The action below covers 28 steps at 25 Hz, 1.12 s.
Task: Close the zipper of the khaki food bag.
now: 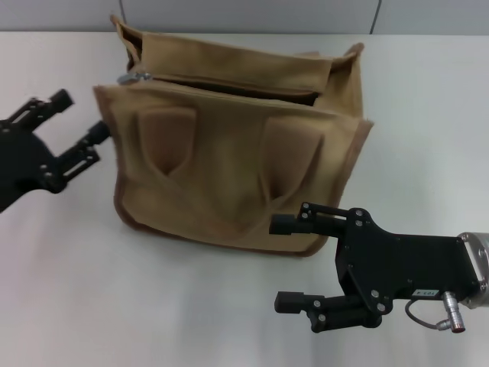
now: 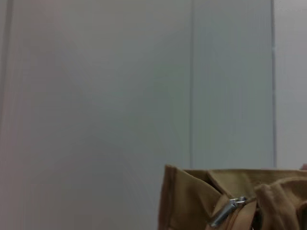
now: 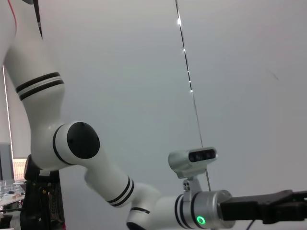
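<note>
The khaki food bag [image 1: 229, 168] stands on the white table, its top gaping open. The zipper [image 1: 229, 84] runs along the top panel; its silver slider [image 1: 135, 76] sits at the bag's left end and also shows in the left wrist view [image 2: 226, 211]. My left gripper [image 1: 80, 122] is open, just left of the bag's upper left corner, a little below the slider. My right gripper [image 1: 283, 264] is open, in front of the bag's lower right corner, apart from it.
The white table [image 1: 153, 306] spreads around the bag. A grey wall panel [image 1: 244, 15] runs behind it. The right wrist view shows the left arm [image 3: 96, 167] against a plain wall.
</note>
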Tool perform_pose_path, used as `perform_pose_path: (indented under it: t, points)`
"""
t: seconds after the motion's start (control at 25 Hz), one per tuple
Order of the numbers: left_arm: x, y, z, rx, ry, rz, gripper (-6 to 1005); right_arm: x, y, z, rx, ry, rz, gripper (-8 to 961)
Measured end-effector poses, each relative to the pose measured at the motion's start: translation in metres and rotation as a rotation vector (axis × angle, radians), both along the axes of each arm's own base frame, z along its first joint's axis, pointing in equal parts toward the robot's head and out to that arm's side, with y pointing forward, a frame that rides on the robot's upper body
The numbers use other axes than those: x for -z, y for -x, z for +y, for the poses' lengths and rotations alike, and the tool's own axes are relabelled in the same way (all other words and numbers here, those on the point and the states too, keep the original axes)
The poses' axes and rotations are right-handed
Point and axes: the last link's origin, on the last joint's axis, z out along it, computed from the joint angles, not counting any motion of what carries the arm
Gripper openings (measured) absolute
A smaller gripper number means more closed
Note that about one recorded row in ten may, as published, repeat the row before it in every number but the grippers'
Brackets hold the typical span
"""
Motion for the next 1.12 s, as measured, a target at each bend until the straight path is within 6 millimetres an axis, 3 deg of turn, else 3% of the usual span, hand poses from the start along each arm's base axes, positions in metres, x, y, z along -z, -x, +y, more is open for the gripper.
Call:
perform_pose_path:
  t: [0.24, 0.4, 1.12]
  points:
    - [0.019, -0.016, 0.031, -0.016, 0.033, -0.014, 725, 0.0, 0.0, -0.001, 0.002, 0.003, 0.001, 826]
    - [0.02, -0.024, 0.042, -0.028, 0.003, -0.068, 725, 0.002, -0.002, -0.003, 0.009, -0.001, 0.002, 826]
    - [0.017, -0.026, 0.033, -0.016, -0.03, -0.157, 717, 0.006, -0.003, 0.001, 0.029, -0.02, -0.014, 825]
